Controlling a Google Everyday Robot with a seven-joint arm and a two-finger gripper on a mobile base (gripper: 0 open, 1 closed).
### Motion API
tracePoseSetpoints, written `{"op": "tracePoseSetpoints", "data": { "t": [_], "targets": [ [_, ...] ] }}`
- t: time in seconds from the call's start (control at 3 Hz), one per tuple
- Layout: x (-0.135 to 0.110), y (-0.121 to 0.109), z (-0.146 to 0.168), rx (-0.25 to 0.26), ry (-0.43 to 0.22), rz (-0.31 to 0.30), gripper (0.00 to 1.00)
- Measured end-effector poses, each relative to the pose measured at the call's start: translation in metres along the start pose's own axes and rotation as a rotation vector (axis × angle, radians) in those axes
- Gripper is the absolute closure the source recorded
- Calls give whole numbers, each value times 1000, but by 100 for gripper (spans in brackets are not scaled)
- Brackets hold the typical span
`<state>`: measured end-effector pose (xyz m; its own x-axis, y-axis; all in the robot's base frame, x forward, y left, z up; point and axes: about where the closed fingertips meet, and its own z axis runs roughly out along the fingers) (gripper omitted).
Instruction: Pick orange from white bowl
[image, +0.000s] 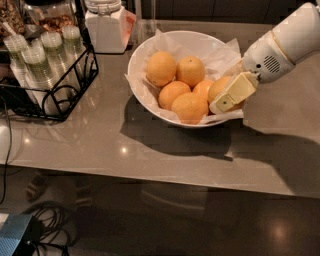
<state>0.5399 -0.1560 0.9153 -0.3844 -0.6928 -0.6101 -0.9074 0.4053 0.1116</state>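
Observation:
The white bowl (150, 47), lined with crinkled white paper, stands on the grey table and holds several oranges. One orange (190, 71) at the back middle shows a small dark dot. I cannot tell which one is the largest. My gripper (226, 97) reaches in over the bowl's right rim. Its cream-coloured end lies against the rightmost orange (218, 86) and hides part of it. The white arm runs up and to the right from there.
A black wire rack (55, 85) with stacked clear cups stands at the left. A white lidded jar (105, 25) stands behind the bowl at the left. The table's front edge runs along the bottom, with cables (45, 225) on the floor below.

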Motion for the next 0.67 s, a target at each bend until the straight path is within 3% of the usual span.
{"op": "tracePoseSetpoints", "data": {
  "t": [0.33, 0.67],
  "targets": [
    [3, -3, 2, 0, 12, 11, 38],
    [7, -3, 4, -2, 28, 15, 61]
  ]
}}
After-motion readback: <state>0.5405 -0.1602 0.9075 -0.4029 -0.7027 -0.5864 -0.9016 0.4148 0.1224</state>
